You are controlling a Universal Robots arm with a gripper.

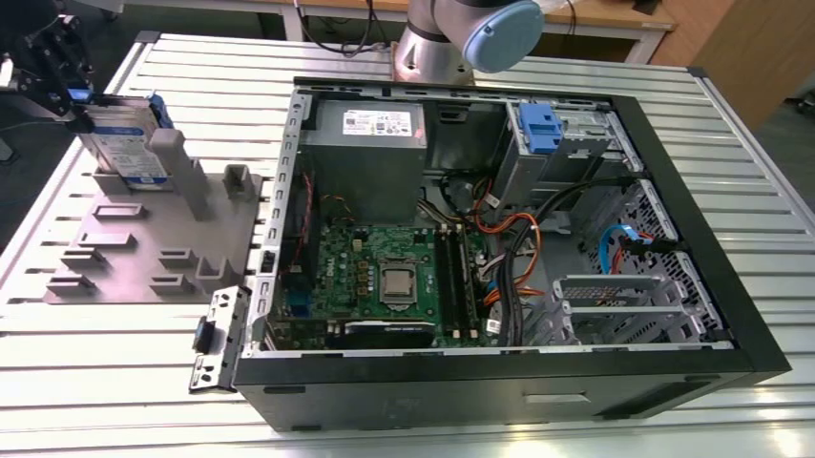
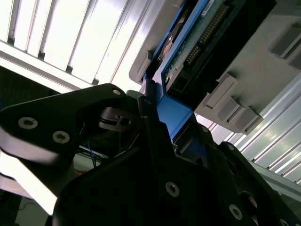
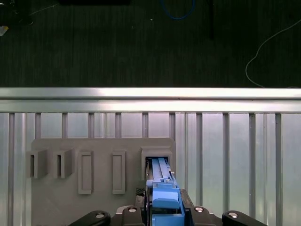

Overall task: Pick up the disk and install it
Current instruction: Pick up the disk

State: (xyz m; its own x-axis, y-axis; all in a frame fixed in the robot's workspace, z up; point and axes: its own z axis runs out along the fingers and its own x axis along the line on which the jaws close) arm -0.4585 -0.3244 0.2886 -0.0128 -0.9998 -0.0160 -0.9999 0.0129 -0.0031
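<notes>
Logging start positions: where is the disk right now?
At the exterior view's left, the disk stands upright in a slot of the grey holder, outside the computer case, with the gripper at its top.

The disk (image 1: 117, 135) is silvery metal edged in blue plastic, the holder (image 1: 128, 239) matt grey plastic, the table (image 1: 114, 382) ribbed metal.

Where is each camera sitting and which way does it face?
Exterior view: off the arm, high, looking down on the computer case, fixture and disk; arm base and tool show.
First wrist view: on the wrist, looking down past the tool onto the disk in the fixture.
Second wrist view: on the wrist, close along the tool's body at the disk.
Both wrist views share the disk's blue bracket at the tool.
</notes>
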